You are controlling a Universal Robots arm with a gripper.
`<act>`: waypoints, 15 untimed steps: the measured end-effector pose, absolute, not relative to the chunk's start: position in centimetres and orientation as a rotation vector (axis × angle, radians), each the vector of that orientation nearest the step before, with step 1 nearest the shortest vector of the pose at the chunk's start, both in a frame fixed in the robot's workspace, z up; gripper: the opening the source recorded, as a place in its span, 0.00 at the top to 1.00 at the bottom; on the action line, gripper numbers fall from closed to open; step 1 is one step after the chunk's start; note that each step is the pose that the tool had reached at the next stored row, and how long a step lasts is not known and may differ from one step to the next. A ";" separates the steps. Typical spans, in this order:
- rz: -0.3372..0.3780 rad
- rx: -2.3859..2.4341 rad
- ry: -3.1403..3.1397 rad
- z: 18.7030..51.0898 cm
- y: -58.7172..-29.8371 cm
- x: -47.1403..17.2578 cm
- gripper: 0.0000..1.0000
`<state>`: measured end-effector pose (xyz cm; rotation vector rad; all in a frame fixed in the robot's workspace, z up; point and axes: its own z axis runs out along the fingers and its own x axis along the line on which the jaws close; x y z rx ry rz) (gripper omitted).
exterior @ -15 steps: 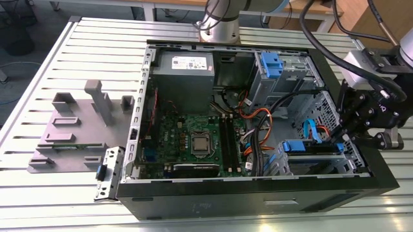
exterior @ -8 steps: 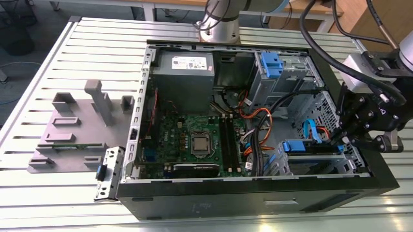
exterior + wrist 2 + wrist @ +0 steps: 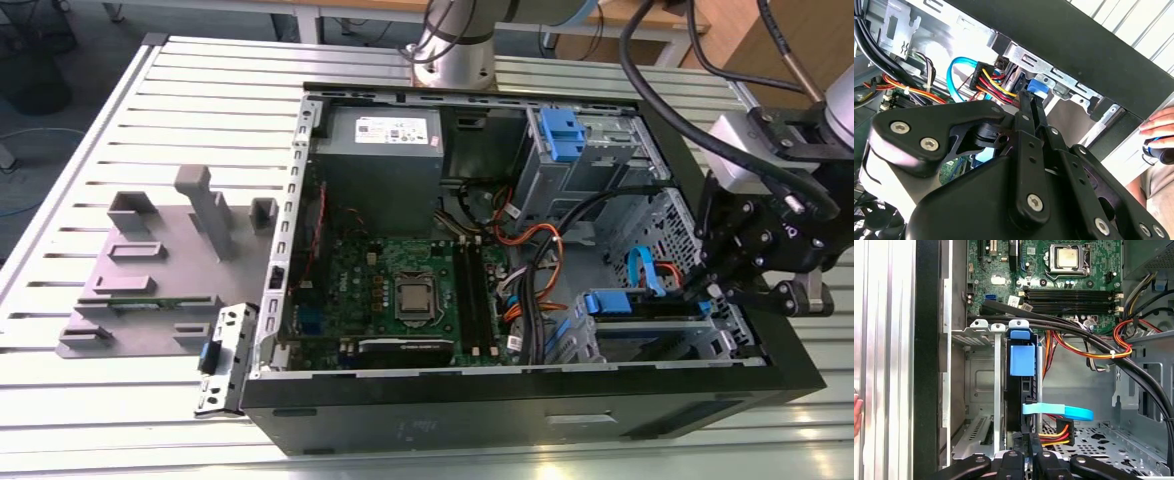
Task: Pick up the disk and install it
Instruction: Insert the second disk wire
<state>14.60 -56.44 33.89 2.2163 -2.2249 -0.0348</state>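
The black, bolted metal tool (image 3: 721, 290) is reaching into the open computer case (image 3: 534, 400) at the exterior view's right, over the perforated steel drive cage (image 3: 654, 335). In the first wrist view the disk (image 3: 1021, 390) is standing on edge inside that cage, its dark body running between silver rails, its glossy blue plastic carrier tab (image 3: 1021, 357) pointing toward the green motherboard (image 3: 1064, 270). The tool (image 3: 1029, 447) is meeting the disk's near end, its slim black fingers (image 3: 1040, 460) pressed close on either side of the edge, pinching it. A flat blue data cable (image 3: 1056, 411) is crossing just beside them. The case is lying on a ribbed aluminium bench (image 3: 120, 130). A person's hand (image 3: 1159, 127) is resting near the case's outer wall.
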 end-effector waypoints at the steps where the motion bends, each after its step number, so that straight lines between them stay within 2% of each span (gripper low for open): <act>1: -0.035 2.216 -2.225 33.9 -56.4 14.6 0.83; 2: -0.035 2.216 -2.225 33.9 -56.4 14.6 0.77; 4: -0.035 2.216 -2.225 33.9 -56.4 14.6 0.77; 5: -0.035 2.216 -2.225 33.9 -56.4 14.6 0.70; 15: -0.034 2.216 -2.225 33.4 -56.4 14.6 0.70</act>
